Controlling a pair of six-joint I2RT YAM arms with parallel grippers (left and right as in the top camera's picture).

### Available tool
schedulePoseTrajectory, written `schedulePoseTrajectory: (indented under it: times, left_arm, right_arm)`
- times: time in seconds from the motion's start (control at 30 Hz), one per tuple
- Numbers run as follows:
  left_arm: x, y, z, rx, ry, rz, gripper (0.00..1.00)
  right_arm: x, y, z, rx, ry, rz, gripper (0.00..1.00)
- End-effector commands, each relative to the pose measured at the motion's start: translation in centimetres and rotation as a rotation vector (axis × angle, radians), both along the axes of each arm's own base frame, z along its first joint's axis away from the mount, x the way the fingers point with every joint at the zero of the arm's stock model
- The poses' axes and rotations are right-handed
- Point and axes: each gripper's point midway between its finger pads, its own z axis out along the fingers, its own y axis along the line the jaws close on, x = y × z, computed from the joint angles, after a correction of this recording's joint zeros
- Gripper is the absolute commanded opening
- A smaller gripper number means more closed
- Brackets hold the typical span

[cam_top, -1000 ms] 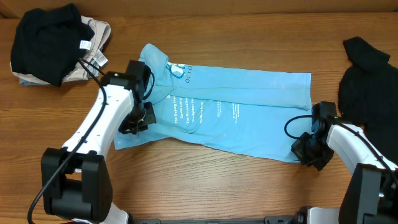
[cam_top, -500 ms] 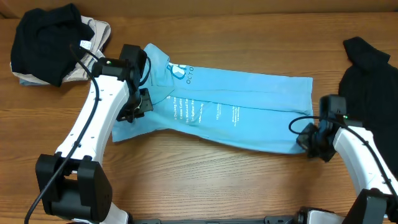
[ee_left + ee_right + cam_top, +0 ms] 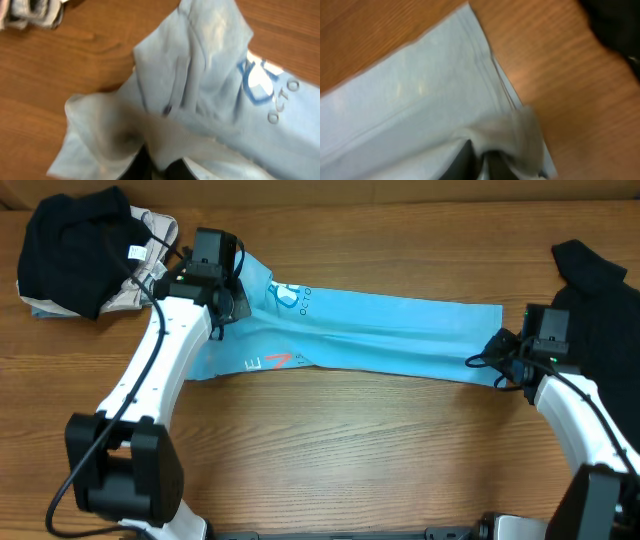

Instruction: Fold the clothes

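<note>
The blue shirt (image 3: 380,335) is lying with its long axis left to right across the table's (image 3: 350,470) far half. The left end effector (image 3: 222,308) is clamping its left end and the right end effector (image 3: 503,358) its right end.

The wooden table (image 3: 350,450) carries three lots of clothing. A light blue T-shirt (image 3: 400,330) lies drawn out in a long narrow band across the middle, left to right, nearer the far edge than the near one. In the far left corner a black heap (image 3: 70,245) sits over a beige garment (image 3: 160,230). Another black garment (image 3: 600,300) lies against the right edge.
</note>
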Motion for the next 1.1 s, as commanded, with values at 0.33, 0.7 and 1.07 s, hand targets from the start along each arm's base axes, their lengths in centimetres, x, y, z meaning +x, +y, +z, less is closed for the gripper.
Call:
schedulePoseTrajectory:
  times: [0.33,0.7,1.07]
  left_arm:
    - [2.0,0.4,-1.3,0.015,0.051,-0.092,1.0]
    - [-0.3,3.9,4.6,0.016,0.155,-0.096,1.0]
    - [-0.4,5.9,5.7,0.012,0.149,-0.059,1.0]
  right_arm:
    - [1.4,-2.0,-2.0,-0.065,0.014,0.113,0.81]
    - [2.6,-0.5,-7.0,-0.007,0.048,0.23,0.68]
    - [2.6,-1.4,-7.2,0.019,0.049,0.169,0.04]
